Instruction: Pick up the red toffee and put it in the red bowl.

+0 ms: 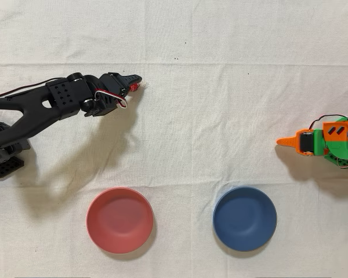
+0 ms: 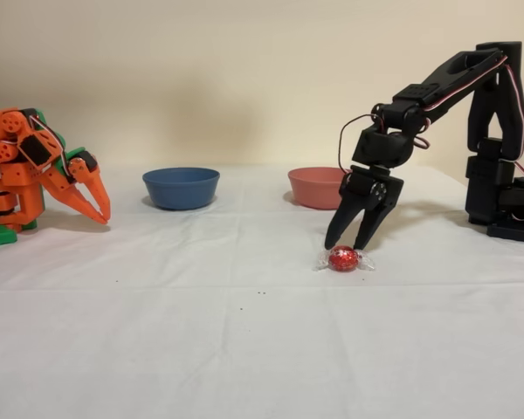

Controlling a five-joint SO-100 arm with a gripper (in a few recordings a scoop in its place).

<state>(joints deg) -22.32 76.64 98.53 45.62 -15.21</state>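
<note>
The red toffee (image 2: 343, 258) lies on the white cloth, its shiny foil and clear twisted ends showing in the fixed view. From overhead only a red sliver of the toffee (image 1: 133, 88) peeks out beside the fingers. My black gripper (image 2: 345, 245) points straight down over it, open, with one fingertip on each side just above the sweet and nothing held. In the overhead view the gripper (image 1: 134, 83) sits at the upper left. The red bowl (image 1: 120, 220) stands empty near the lower edge there, and behind the gripper as the red bowl (image 2: 319, 188) in the fixed view.
A dark blue bowl (image 1: 244, 218) stands beside the red one, also empty; in the fixed view the blue bowl (image 2: 182, 188) is left of centre. The idle orange arm (image 1: 327, 142) rests at the right edge in the overhead view. A white cloth covers the table.
</note>
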